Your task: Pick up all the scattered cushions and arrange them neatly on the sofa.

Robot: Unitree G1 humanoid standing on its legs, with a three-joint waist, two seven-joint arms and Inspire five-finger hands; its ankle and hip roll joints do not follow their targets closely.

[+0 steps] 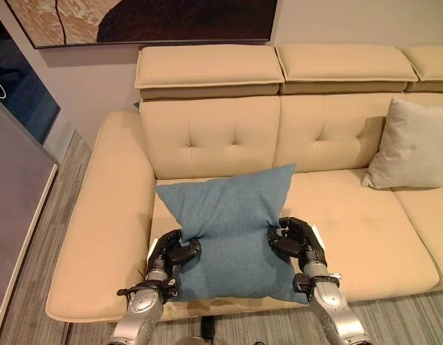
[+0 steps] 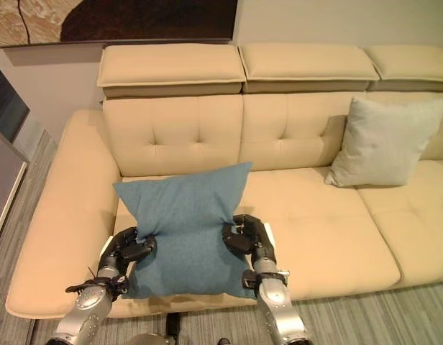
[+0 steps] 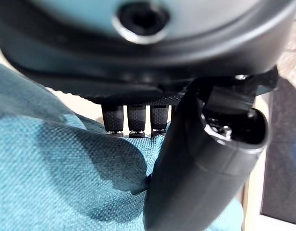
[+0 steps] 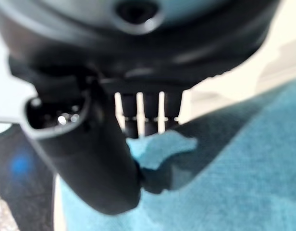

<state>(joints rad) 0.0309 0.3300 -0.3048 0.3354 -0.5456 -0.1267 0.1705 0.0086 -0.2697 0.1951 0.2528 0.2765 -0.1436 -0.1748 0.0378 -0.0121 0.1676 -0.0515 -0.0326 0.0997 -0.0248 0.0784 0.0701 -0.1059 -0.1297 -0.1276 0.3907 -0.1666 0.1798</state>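
A blue cushion (image 1: 232,230) is held up over the left seat of the beige sofa (image 1: 365,237), its top edge leaning toward the backrest. My left hand (image 1: 175,253) pinches its left side, fingers and thumb curled into the cloth. On the opposite side my right hand (image 1: 295,241) grips the cushion the same way. In the left wrist view the thumb (image 3: 201,168) presses on blue fabric (image 3: 52,178); the right wrist view shows the thumb (image 4: 90,159) on the same cloth (image 4: 234,163). A cream cushion (image 1: 412,144) leans upright against the backrest at the right.
The sofa's wide left armrest (image 1: 110,215) runs beside my left hand. Grey striped floor (image 1: 42,244) lies to the left and in front. A framed picture (image 1: 149,20) hangs on the wall above the backrest.
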